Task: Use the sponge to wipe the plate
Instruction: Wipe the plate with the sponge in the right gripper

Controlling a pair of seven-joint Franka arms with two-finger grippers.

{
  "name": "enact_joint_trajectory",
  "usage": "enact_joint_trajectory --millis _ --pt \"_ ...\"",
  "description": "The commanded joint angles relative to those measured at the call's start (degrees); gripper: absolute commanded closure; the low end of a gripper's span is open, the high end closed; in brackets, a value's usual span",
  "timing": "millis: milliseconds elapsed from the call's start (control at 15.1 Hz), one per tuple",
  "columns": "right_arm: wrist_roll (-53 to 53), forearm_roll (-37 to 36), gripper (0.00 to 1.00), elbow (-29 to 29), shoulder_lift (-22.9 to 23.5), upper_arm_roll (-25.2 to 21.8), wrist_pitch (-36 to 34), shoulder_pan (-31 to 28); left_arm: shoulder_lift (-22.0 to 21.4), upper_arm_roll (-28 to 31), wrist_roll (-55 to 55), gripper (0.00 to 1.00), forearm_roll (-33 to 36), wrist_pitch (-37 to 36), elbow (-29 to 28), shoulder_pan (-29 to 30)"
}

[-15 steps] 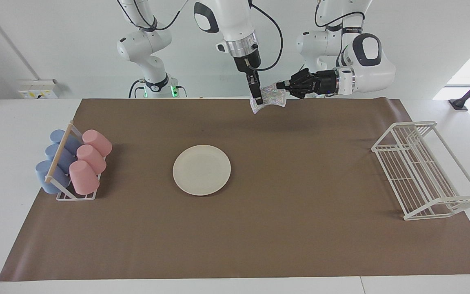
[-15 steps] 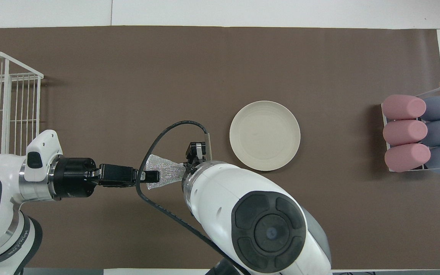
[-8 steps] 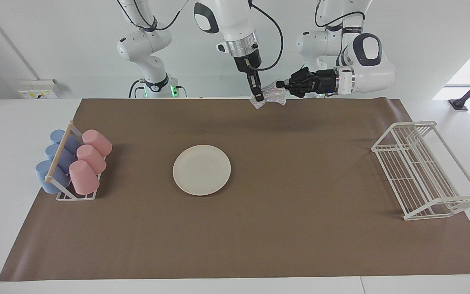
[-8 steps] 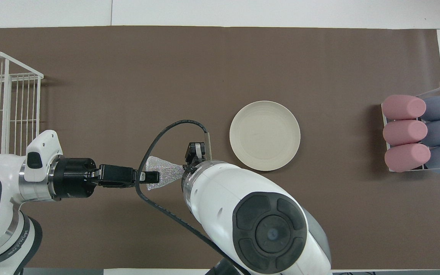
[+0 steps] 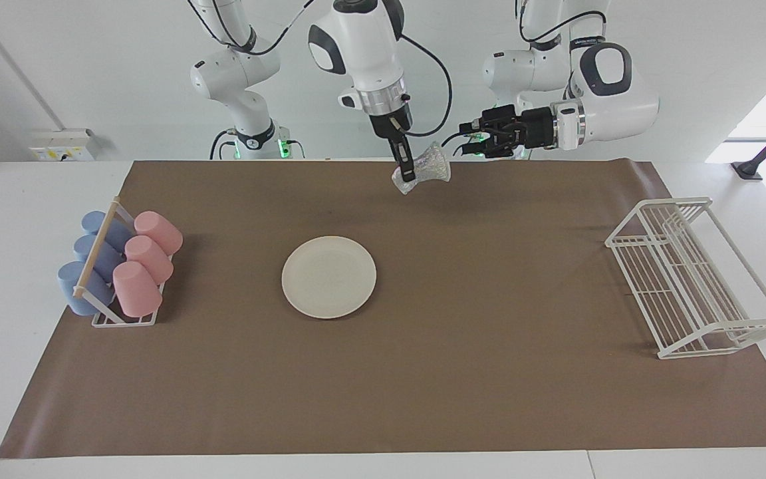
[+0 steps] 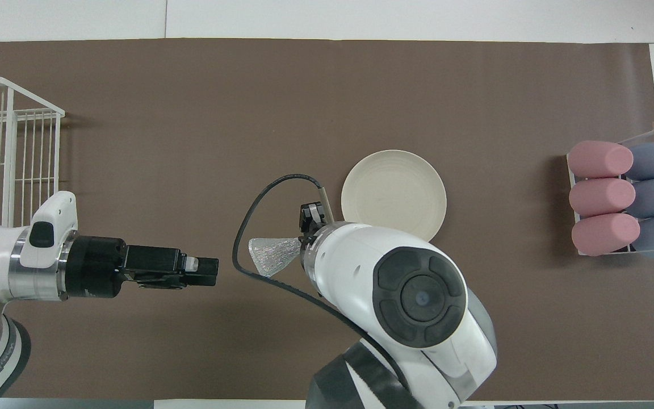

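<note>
Hanging in the air over the brown mat (image 5: 423, 372), the sponge (image 5: 423, 169) is pinched at one edge by the right gripper (image 5: 407, 174), whose 2 fingers are closed on it while the rest of the silvery wad juts out toward the left arm's end. The left gripper (image 5: 468, 141) is level above the mat's edge nearest the robots, apart from the sponge and holding nothing; whether its fingers are parted I cannot tell. The plate (image 5: 328, 277) lies flat and bare on the mat, farther from the robots than the sponge. A cup rack (image 5: 117, 269) with 3 pink and 3 blue cups sits at the right arm's end, and a white wire rack (image 5: 695, 279) at the left arm's end.
</note>
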Motion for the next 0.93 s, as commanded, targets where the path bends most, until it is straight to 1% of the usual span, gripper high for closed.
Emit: enact_joint_trajectory --millis 0,132,264,331,463,529,661,860 --pt "-11.31 0.05 1.0 -4.21 1.74 0.35 5.44 -4.13 -0.13 -0.16 -2.41 0.0 3.71 -0.66 1.35 0.8" --pt "-21.84 0.05 1.0 -5.69 4.46 0.35 7.72 -7.91 0.31 -0.25 -4.07 0.0 8.52 -0.31 2.84 0.8" --pt "-31.97 0.05 1.0 -11.47 4.83 0.35 15.08 -12.39 1.19 -0.25 -5.22 0.0 13.1 0.22 4.42 0.89" --pt "-33.92 0.05 1.0 -13.51 4.74 0.35 17.47 -13.63 1.36 -0.25 -5.83 0.0 15.64 0.31 4.95 0.89" --pt "-34.91 0.23 1.0 -15.63 5.87 0.44 20.03 -14.43 2.33 -0.25 -6.63 0.0 21.36 -0.13 6.62 1.24" --pt "-34.47 0.32 1.0 -15.9 7.27 0.44 21.61 -14.08 2.33 -0.25 -6.72 0.0 23.21 -0.48 7.14 1.33" --pt "-33.85 0.32 1.0 -15.99 11.49 0.44 26.34 -12.86 2.24 -0.25 -7.59 0.0 28.04 -0.74 8.02 1.24" --pt "-33.76 0.49 1.0 -15.99 13.7 0.44 27.51 -12.58 2.24 -0.16 -8.21 0.0 32.7 -1.27 8.9 1.24"
